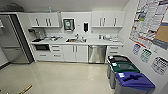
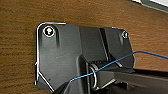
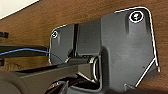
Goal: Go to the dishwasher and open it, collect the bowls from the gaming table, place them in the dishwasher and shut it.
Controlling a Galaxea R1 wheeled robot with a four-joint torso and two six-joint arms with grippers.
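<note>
You're facing a kitchenette from across a pale glossy floor point(image 1: 57, 77). Largest thing: the steel fridge point(image 1: 12, 40) at far left, standing tall. Next, the white tabletop point(image 1: 95, 41) running left-right along the back wall, with a sink point(image 1: 76, 40) near its middle and clutter too blurred to name. Two groups of white upper cabinets point(image 1: 45, 20) hang above it, one on each side of a wall dispenser point(image 1: 68, 24). Three bins stand in a row along the right wall: a blue-lidded bin point(image 1: 133, 82) nearest you, a green-lidded bin point(image 1: 125, 68) next, a dark-lidded bin point(image 1: 117, 59) furthest.

The dishwasher point(image 1: 97, 54) sits under the tabletop, right of the sink cabinet, just beside the drawers at the right end. Its steel front faces you, door shut and upright, taller than it is wide; the bar handle runs horizontally across the top. One dishwasher counted. A dark built-in oven point(image 1: 41, 47) sits low at the left end.

Posters point(image 1: 150, 22) cover the right wall. A wooden stick point(image 1: 25, 89) lies on the floor at lower left.

In both wrist views there's brown wood-grain surface point(image 2: 20, 50) behind the robot's plate, with a blue wire point(image 2: 112, 65) crossing. Can't tell whether either pincer is open or closed.
</note>
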